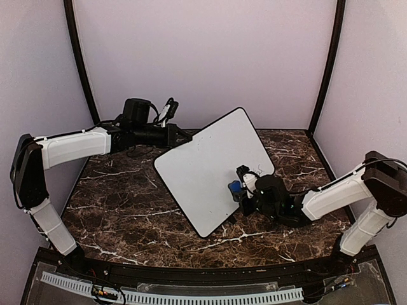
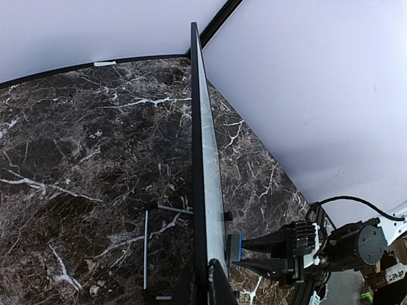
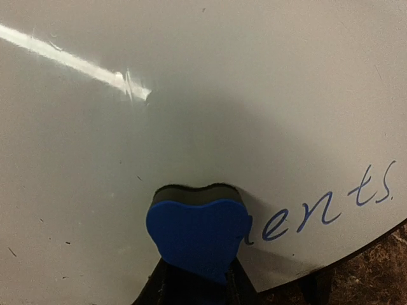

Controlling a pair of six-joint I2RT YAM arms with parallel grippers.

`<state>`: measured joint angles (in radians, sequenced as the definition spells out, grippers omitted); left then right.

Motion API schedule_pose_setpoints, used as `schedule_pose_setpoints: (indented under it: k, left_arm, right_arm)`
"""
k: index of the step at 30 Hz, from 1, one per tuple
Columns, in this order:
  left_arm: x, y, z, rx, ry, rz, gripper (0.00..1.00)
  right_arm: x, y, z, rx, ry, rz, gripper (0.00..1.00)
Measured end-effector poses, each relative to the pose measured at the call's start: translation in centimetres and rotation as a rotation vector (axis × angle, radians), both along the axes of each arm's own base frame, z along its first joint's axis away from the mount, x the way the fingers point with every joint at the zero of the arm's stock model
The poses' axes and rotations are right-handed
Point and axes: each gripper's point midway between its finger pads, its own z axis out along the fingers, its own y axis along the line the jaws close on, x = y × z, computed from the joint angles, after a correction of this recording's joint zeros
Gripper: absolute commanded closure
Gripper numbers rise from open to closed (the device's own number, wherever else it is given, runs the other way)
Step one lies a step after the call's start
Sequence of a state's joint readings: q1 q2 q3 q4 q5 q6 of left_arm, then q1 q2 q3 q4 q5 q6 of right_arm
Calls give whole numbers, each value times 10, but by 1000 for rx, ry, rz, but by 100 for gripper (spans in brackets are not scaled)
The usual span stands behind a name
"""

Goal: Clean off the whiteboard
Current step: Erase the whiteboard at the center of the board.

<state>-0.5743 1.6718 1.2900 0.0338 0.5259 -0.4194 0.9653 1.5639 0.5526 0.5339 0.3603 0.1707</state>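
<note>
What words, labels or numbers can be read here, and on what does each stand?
"ents." in blue handwriting on the whiteboard; the letters before it are hidden behind the eraser.
Small tag at the edge of the left wrist view: too small to read.
Nothing else can be read.

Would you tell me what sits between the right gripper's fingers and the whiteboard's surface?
The blue eraser: the right gripper holds it, and its dark felt face presses on the whiteboard, clearest in the right wrist view.
</note>
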Motion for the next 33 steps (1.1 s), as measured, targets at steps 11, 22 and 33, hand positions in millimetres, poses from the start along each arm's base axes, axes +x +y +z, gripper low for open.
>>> schedule_pose_setpoints:
  k: [11, 22, 33]
  left_arm:
    - [1, 0, 0, 1, 2, 6, 100]
    - [2, 1, 0, 3, 1, 10, 100]
    - [1, 0, 1, 1, 0, 7, 100]
  right_arm:
    - [-2, -7, -12, -54, 32, -7, 77]
    - [30, 18, 35, -1, -70, -13, 78]
    - [-2, -24, -21, -45, 44, -39, 78]
